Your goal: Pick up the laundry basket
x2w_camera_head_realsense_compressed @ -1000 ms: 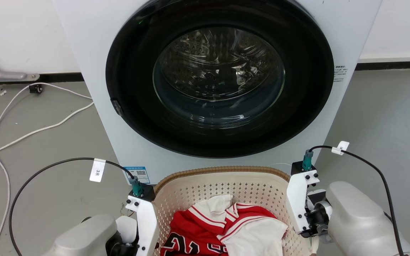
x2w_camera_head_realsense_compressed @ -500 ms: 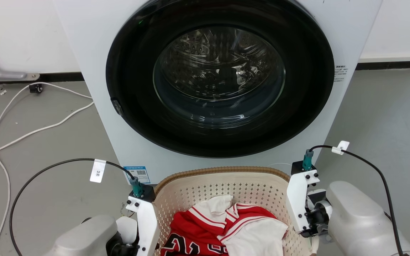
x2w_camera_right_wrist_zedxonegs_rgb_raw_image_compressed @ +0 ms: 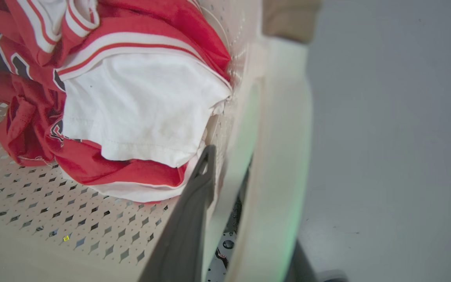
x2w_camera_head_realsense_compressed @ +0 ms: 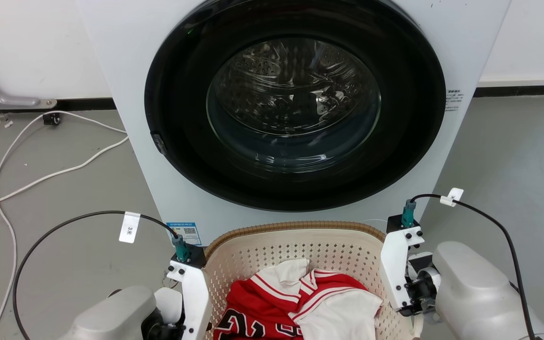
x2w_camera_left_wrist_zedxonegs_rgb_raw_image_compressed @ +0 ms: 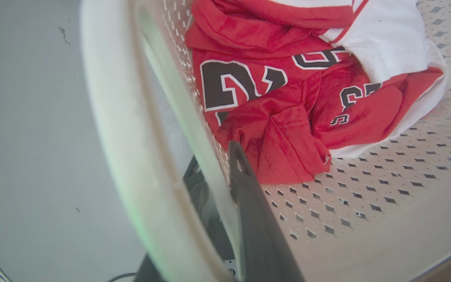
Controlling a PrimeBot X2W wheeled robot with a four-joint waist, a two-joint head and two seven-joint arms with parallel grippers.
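Note:
The cream laundry basket (x2w_camera_head_realsense_compressed: 300,226) with its brown woven-look rim sits low in the head view, between my two forearms and in front of the washing machine. My left gripper (x2w_camera_left_wrist_zedxonegs_rgb_raw_image_compressed: 213,161) is shut on the basket's left wall under the white handle (x2w_camera_left_wrist_zedxonegs_rgb_raw_image_compressed: 108,117): one dark finger (x2w_camera_left_wrist_zedxonegs_rgb_raw_image_compressed: 249,196) is inside, the other outside. My right gripper (x2w_camera_right_wrist_zedxonegs_rgb_raw_image_compressed: 227,168) clamps the right wall beside its handle (x2w_camera_right_wrist_zedxonegs_rgb_raw_image_compressed: 284,156) the same way, with one finger (x2w_camera_right_wrist_zedxonegs_rgb_raw_image_compressed: 194,188) inside. A red and white jersey (x2w_camera_head_realsense_compressed: 295,302) lies crumpled in the basket.
The white washing machine (x2w_camera_head_realsense_compressed: 125,94) with its round dark door (x2w_camera_head_realsense_compressed: 295,104) stands directly behind the basket. White cables (x2w_camera_head_realsense_compressed: 40,177) trail over the grey floor at the left. Black cables (x2w_camera_head_realsense_compressed: 64,222) arc from both wrists. Bare floor (x2w_camera_head_realsense_compressed: 513,156) lies to the right.
The head camera has shifted slightly, so the washing machine sits a little further right and lower in the picture. Both grippers and the basket keep the same hold and place.

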